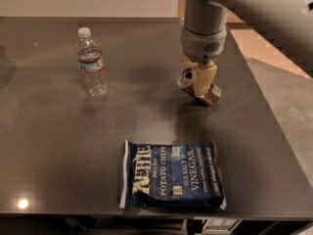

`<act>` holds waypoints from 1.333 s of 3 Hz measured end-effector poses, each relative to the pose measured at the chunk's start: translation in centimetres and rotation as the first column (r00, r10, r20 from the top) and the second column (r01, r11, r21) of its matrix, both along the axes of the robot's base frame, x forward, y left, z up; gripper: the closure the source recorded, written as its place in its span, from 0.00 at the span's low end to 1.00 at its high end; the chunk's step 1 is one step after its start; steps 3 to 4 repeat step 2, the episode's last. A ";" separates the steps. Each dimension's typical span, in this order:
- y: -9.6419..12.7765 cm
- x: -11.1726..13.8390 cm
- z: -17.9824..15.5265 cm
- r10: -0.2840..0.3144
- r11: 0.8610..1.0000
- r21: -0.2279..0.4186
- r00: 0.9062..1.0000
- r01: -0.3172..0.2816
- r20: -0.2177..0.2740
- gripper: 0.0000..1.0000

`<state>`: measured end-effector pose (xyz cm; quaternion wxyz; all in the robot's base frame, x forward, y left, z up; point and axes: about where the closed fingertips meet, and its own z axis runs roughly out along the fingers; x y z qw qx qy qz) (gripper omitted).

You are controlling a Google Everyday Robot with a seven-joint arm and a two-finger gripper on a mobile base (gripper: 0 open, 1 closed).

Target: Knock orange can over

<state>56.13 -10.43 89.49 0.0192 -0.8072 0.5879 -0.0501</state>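
The orange can [212,94] is tilted over the dark table [58,151], right of centre. Its silver top [187,78] points left and slightly up, and its base points right. My gripper [202,83] comes straight down from the grey wrist [203,38] and sits right over the can's middle, touching it and hiding part of its body.
A clear water bottle [92,63] with a white cap stands upright at the back left. A blue bag of potato chips [172,176] lies flat near the front edge. The table's right edge [266,121] runs close behind the can, with floor beyond.
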 end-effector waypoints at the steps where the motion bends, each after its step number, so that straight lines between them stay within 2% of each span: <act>1: 0.3 -0.3 -0.4 0.016 1.000 0.003 1.000 -0.016 -0.013 0.00; 4: 0.3 -0.3 -0.4 0.016 1.000 0.004 1.000 -0.016 -0.013 0.00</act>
